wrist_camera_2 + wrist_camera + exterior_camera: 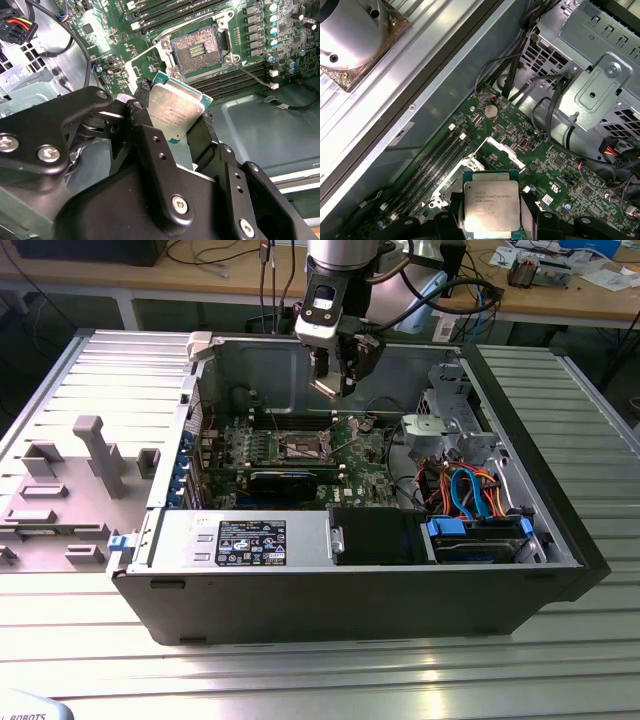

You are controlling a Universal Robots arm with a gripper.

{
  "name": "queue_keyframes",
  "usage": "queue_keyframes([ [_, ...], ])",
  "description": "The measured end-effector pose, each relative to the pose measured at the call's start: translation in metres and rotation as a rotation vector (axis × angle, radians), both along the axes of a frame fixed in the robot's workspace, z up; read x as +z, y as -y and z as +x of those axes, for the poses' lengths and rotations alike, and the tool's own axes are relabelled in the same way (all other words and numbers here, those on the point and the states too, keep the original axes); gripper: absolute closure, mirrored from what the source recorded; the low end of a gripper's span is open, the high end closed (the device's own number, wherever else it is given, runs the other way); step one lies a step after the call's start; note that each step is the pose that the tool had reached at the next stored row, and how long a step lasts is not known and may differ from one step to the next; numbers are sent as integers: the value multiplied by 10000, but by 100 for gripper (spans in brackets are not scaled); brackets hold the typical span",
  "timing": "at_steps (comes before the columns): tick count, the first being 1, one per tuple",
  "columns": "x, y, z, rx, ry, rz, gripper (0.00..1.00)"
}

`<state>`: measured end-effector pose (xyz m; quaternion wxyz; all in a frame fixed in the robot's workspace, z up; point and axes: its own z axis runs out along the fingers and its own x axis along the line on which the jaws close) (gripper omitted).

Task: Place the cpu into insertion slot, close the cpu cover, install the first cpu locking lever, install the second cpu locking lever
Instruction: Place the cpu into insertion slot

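One arm: your gripper (336,390) hangs over the open case (300,600), above the green board (365,465).
Fingers: you have the black fingers (141,122) pinching the cpu (176,114) by two opposite edges. In the first wrist view a finger (445,222) stands on each side of it.
Cpu: it is held in the air with its silver-grey top facing both wrist cameras (491,205). In the second wrist view it sits tilted between the fingers, clear of the board and apart from the slot.
Slot: you can see the slot (196,47) lying open, its gold contacts and dark centre bare. In the exterior view it (303,447) sits below the gripper, slightly toward the exterior view's left.
Cover: a silvery frame edge (506,151) shows just beyond the cpu. You cannot tell how far it is tilted.
Memory slots: long dark rows (235,82) run just beside the slot.
Case: it stands on the ribbed metal counter (300,670). A drive cage (450,430) and orange and blue cables (470,495) are at the exterior view's right.
Fixture: a grey fixture (90,470) rests on the counter at the exterior view's left, well apart from the gripper.
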<state>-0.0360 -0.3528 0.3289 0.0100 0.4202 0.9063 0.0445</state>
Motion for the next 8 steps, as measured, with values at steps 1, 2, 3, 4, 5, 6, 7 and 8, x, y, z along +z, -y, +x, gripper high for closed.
queue_keyframes([
  [1,0,0,0,-4,0,0,46],
  [2,0,0,0,-8,0,0,46],
  [3,0,0,0,-13,0,0,46],
  [4,0,0,0,-18,0,0,46],
  [5,-1,0,0,-27,0,0,46],
  [6,-1,0,0,-34,0,0,46],
  [7,-1,0,0,-39,0,0,46],
  [8,-1,0,0,-44,0,0,46],
])
